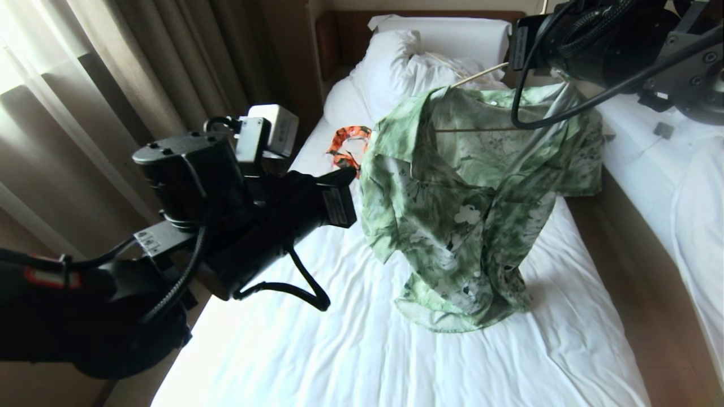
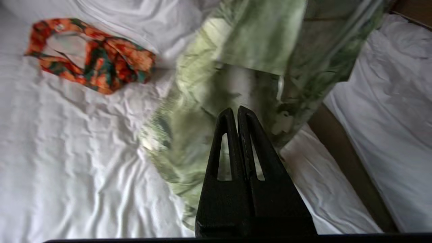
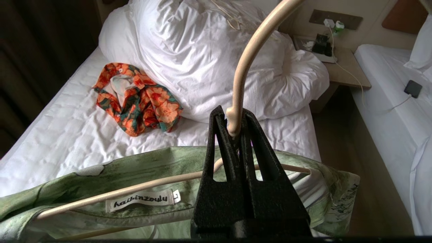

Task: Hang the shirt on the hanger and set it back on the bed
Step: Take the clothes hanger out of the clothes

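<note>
A: A hotel-like bedroom is seen, with brown curtains and a single bed (image 1: 350, 339) under a wrinkled white sheet. How far is the task judged to be?

B: The light green flower-printed shirt (image 1: 469, 192) is draped on the thin cream wire hanger (image 3: 246, 57), which is clenched at its hook's base by the right pincer (image 3: 233, 126) and held above the bed. Setting down remains.

A: And the left pincer (image 2: 235, 113)?

B: Clenched on nothing, just beside the shirt. One shirt, one hanger, one orange patterned garment (image 3: 136, 98) and two pincers are counted.

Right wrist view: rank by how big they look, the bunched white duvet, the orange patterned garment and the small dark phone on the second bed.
1. bunched white duvet
2. orange patterned garment
3. small dark phone, though it lies farther off
</note>
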Robot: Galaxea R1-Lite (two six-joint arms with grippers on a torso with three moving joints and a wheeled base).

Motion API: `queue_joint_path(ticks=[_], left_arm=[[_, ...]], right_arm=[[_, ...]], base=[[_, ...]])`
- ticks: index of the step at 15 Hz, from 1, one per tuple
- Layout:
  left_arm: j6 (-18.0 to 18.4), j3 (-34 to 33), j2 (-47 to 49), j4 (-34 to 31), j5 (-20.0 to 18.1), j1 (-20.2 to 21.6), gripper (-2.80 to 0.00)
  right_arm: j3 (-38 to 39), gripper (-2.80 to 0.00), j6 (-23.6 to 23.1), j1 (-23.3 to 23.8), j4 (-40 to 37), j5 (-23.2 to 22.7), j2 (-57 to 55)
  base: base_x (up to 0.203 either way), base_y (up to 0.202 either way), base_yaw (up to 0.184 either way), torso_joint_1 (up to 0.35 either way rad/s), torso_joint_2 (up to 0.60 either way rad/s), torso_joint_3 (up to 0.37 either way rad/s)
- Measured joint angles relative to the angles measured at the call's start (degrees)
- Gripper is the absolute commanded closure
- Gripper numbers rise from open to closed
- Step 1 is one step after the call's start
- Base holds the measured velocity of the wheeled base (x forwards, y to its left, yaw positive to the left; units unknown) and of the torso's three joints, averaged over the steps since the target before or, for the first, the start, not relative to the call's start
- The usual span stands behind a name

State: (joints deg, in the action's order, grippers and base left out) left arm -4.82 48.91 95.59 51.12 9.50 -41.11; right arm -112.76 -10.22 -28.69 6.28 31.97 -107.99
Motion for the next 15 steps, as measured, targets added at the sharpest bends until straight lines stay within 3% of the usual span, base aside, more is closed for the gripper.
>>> queue_joint_path(ticks=[1, 2, 7, 15], left_arm=[[-2.1, 0.5, 0.6, -1.2, 1.2, -2.5, 0.00], [-3.7, 1.4, 1.3, -2.0, 2.1, -4.5, -2.80], [-3.9, 10.4, 5.2, -8.3, 2.6, -7.9, -2.80], [-3.9, 19.9, 11.3, -10.7, 2.5, -6.7, -2.80]], right_arm=[[0.0, 0.00, 0.0, -0.8, -0.1, 0.1, 0.3], [0.1, 0.00, 0.0, -1.5, -0.5, 0.1, 0.7], [0.4, 0.00, 0.3, -1.5, -0.6, 0.1, 1.4], [0.6, 0.00, 0.4, -1.9, -0.6, 0.1, 2.1]], base=[[0.000, 0.000, 0.000, 0.000, 0.00, 0.000], [0.000, 0.000, 0.000, 0.000, 0.00, 0.000], [0.000, 0.000, 0.000, 0.000, 0.00, 0.000], [0.000, 0.000, 0.000, 0.000, 0.00, 0.000]])
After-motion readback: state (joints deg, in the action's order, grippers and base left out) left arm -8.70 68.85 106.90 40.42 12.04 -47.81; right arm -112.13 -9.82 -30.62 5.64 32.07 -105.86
